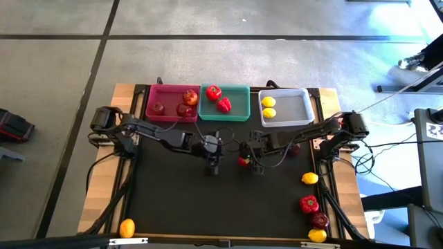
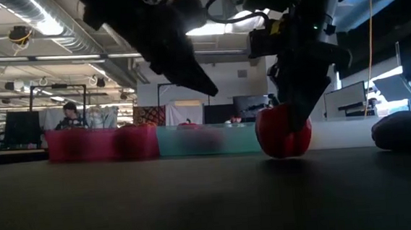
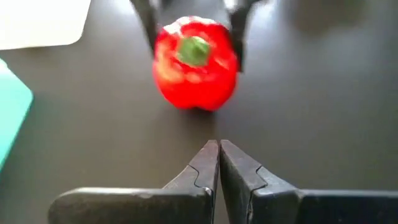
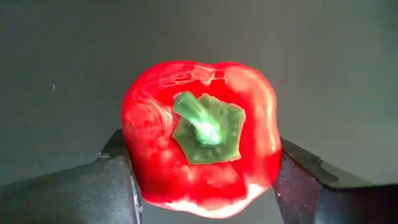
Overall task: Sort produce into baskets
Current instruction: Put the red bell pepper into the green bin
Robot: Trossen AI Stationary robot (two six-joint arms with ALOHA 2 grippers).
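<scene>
A bright red bell pepper (image 4: 202, 137) with a green stem sits at the middle of the black table and also shows in the high view (image 1: 243, 161). My right gripper (image 1: 248, 160) is shut on it. My left gripper (image 1: 213, 164) is shut and empty just to the pepper's left; in its wrist view (image 3: 219, 149) it points at the pepper (image 3: 196, 62). At the far edge stand the pink basket (image 1: 154, 114) with apples, the teal basket (image 1: 239, 111) with two peppers, and the white basket (image 1: 294, 111) with two lemons. My right gripper pinches the pepper between its two fingers, one on each of two opposite sides of the body (image 4: 134, 168), below the stem. The fingers (image 2: 298, 87) come from above, pointing down. The pepper stays upright, stem up, its bottom (image 2: 284, 153) at the table surface.
Loose produce lies at the table's right: a lemon (image 1: 310, 178), a pepper (image 1: 309, 204), an apple (image 1: 319, 220), a lemon (image 1: 317, 235), and a dark avocado (image 1: 294, 149) by the right arm. A mango (image 1: 127, 227) lies near left. A person (image 2: 70, 113) sits in the room beyond.
</scene>
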